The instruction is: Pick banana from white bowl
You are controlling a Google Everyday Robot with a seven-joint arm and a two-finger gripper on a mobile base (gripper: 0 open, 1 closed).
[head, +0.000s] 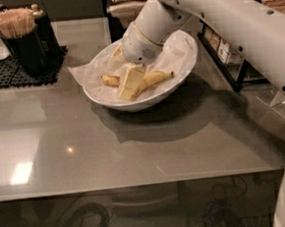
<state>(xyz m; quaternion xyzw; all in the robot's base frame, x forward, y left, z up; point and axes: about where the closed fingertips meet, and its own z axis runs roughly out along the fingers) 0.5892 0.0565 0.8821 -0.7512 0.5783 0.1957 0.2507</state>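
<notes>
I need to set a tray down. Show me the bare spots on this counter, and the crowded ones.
Bare: the wide counter strip between the white bowl and the near edge, and the left part below the black mat. Crowded: the back, with mat, bowl and wire rack; the hand sits inside the bowl.
</notes>
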